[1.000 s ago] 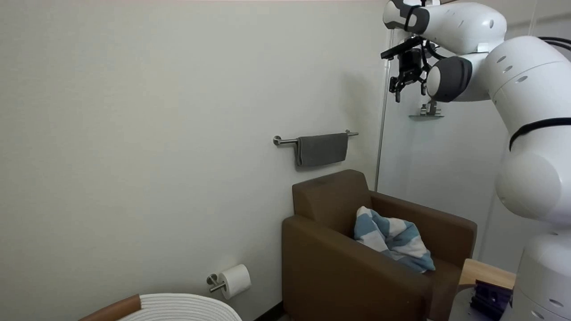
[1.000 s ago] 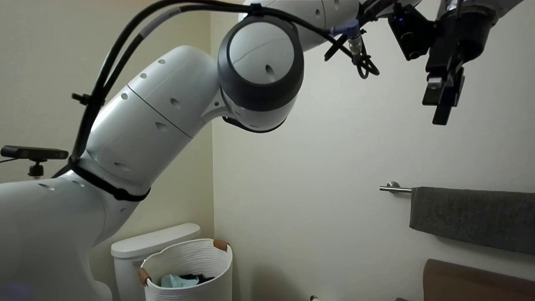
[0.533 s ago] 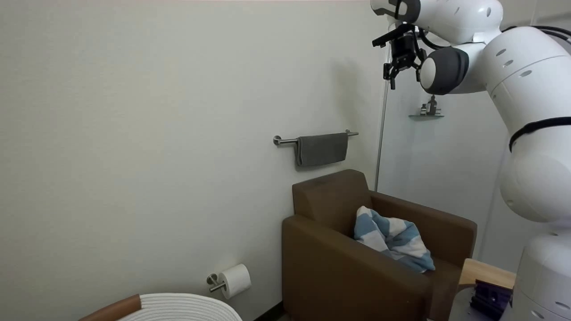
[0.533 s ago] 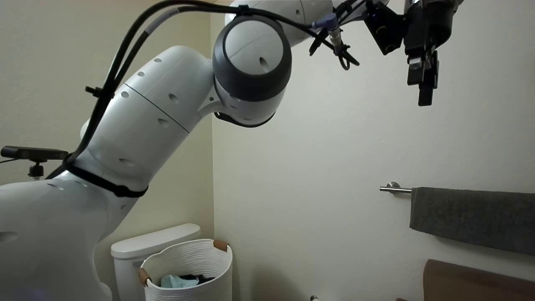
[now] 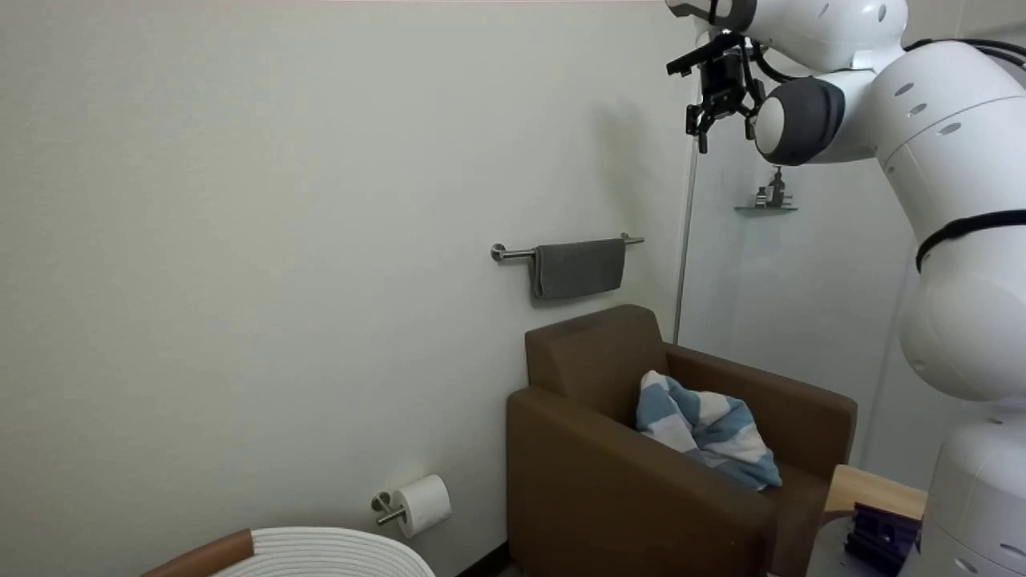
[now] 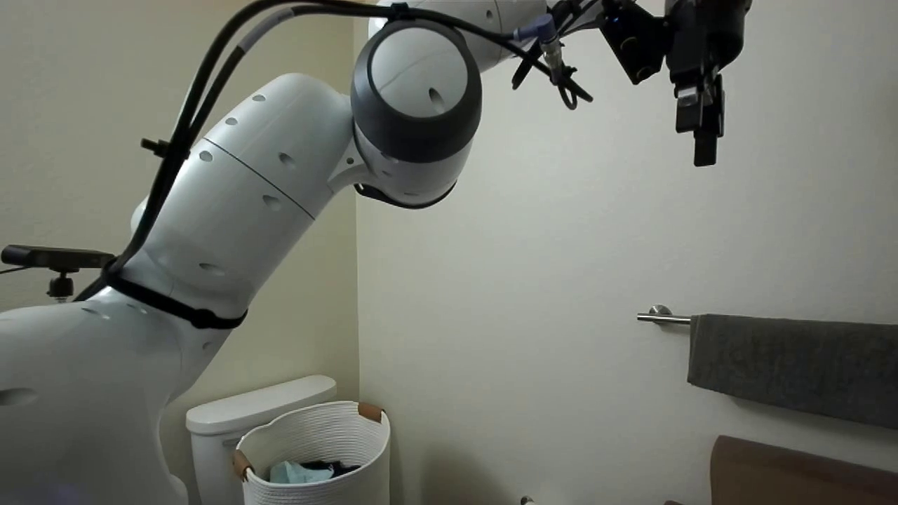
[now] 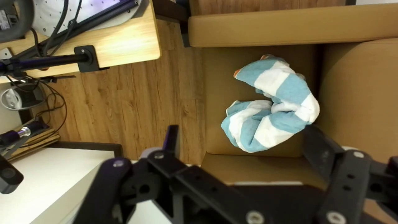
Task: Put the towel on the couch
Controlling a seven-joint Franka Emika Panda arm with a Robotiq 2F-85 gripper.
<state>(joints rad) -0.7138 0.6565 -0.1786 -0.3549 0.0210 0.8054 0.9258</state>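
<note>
Starting at the left in an exterior view, there is a brushed-steel wall bar carrying a charcoal-grey folded towel, which I would leave alone. Next comes the brown upholstered single-seat couch. On its seat lies the crumpled blue-and-white striped towel, which I take as the one meant, so I judge the placing done and clearing off the step in hand. High over it hangs my black two-fingered gripper, its fingers spread wide, holding nothing. To finish well I'd leave them spread and back off at this height; should a tidier lay be wanted, I'd come straight down on a raised fold, clear of the padded armrests. Farthest right, I'd watch the pale wooden tabletop beside the white robot arm.

In the wrist view, the left of the striped towel shows two loose ends toward the seat's front edge: the upper one pointed, with orange at its tip, the lower one a rounded bunch, bare seat between them. Moving right, blue and white bands join in a thick bend near the backrest; a finger crosses there, so I cannot tell whether they touch. The pile looks soft; I'd expect it to pinch easily.
</note>
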